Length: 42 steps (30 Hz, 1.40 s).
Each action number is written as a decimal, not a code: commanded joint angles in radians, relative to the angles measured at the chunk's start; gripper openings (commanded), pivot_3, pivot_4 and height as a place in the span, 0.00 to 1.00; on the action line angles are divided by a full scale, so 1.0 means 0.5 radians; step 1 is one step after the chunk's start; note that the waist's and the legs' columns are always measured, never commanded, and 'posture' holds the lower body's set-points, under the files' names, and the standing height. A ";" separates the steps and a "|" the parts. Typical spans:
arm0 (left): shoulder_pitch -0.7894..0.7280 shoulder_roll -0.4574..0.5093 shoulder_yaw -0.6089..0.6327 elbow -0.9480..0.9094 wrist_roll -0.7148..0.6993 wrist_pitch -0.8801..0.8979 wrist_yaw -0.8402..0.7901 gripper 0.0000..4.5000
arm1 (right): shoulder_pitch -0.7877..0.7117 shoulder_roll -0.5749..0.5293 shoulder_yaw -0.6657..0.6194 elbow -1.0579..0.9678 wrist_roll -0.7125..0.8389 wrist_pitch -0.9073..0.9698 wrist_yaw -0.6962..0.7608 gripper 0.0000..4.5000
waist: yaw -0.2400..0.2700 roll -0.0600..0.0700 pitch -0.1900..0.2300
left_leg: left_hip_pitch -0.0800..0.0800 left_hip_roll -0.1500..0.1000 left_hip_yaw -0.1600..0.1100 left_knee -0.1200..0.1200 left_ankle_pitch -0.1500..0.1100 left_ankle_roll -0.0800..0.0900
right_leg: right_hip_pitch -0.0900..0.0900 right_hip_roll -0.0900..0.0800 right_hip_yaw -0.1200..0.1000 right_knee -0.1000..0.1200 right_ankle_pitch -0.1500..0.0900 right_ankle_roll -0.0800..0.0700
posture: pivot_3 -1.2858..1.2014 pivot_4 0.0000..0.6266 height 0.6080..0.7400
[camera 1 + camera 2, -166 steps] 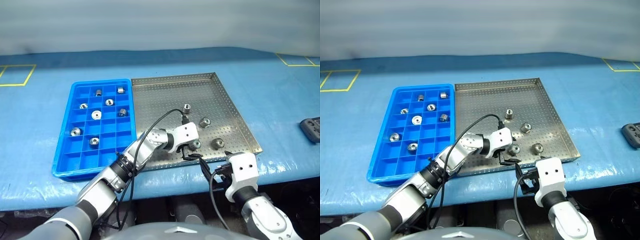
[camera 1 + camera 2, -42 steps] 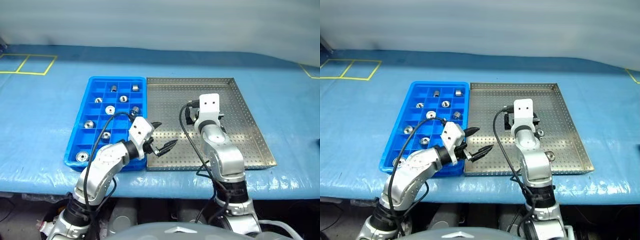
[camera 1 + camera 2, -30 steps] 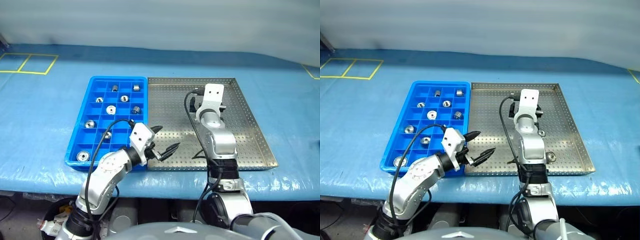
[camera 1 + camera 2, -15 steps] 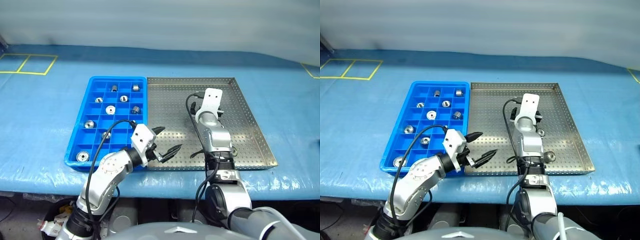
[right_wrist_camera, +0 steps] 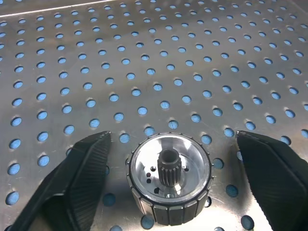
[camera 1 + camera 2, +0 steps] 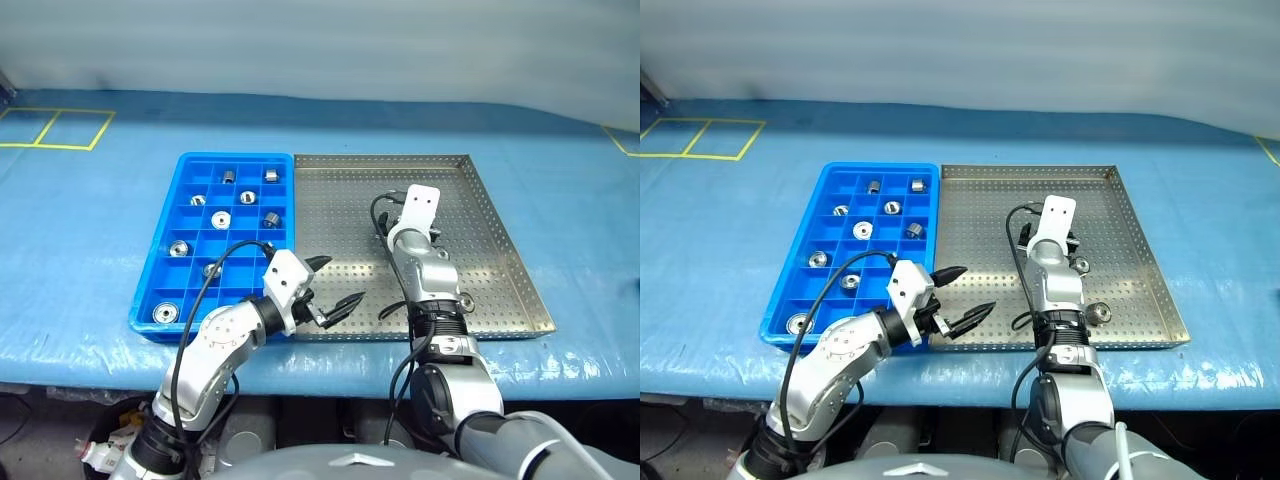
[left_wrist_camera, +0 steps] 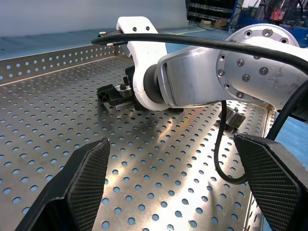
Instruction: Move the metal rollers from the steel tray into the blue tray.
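Note:
The steel tray [image 6: 340, 200] lies right of the blue tray [image 6: 240, 157], touching it. Several metal rollers [image 6: 221, 219] sit in separate compartments of the blue tray. My right gripper [image 5: 172, 139] hangs low over the steel tray's middle, open, its fingers [image 5: 82, 173] straddling one upright roller [image 5: 168, 185] without touching it. Two more rollers [image 6: 1098, 312] lie in the steel tray on the right of that arm. My left gripper [image 6: 340, 280] hovers open and empty over the steel tray's near left corner, pointing toward the right arm [image 7: 216, 72].
Both trays rest on a blue-covered table, whose front edge runs just below them. Yellow tape marks [image 6: 60, 125] lie at the far left. A black cable [image 6: 225, 265] loops over the blue tray's near part.
My right gripper has sunk toward the steel tray, down around the roller. The left arm has risen and moved left. Since the earliest frames one more roller lies in the blue tray's near left corner.

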 commanded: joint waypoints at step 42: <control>0.281 0.095 0.417 -0.288 0.022 -0.216 0.236 1.00 | -0.061 -0.057 0.930 -0.918 -0.014 0.144 1.031 0.38 | 0.110 0.003 0.002 | 0.000 0.002 -0.002 -0.005 0.000 0.000 | -0.003 0.000 -0.003 -0.001 -0.002 -0.001 | 0.67 0.24 1.00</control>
